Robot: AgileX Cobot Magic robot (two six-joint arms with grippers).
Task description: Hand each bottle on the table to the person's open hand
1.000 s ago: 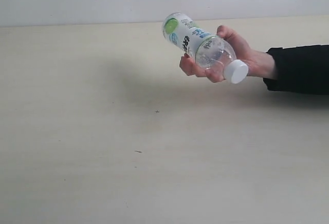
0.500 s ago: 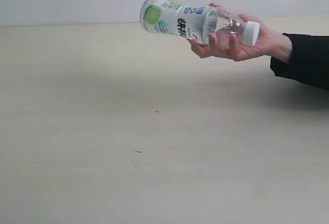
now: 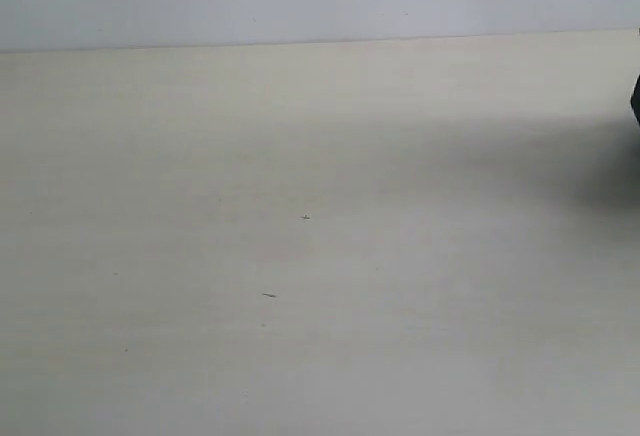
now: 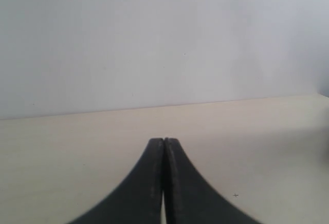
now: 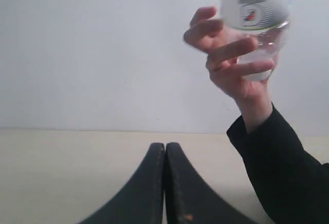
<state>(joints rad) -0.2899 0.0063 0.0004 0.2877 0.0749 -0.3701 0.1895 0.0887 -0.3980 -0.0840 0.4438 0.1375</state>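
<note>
Bottle (image 5: 254, 8): clear with a white label, gripped in the person's hand (image 5: 231, 59) and raised well clear of the tabletop (image 3: 300, 256). Its long axis appears roughly upright, and it sits out ahead of the right gripper (image 5: 165, 149), the nearer of the two. Right gripper and left gripper (image 4: 164, 144): both pressed shut on nothing, low over the tabletop. Change from a second ago: in the exterior view hand and bottle have gone from the frame, leaving a sliver of black sleeve (image 3: 636, 106) at the right edge.
</note>
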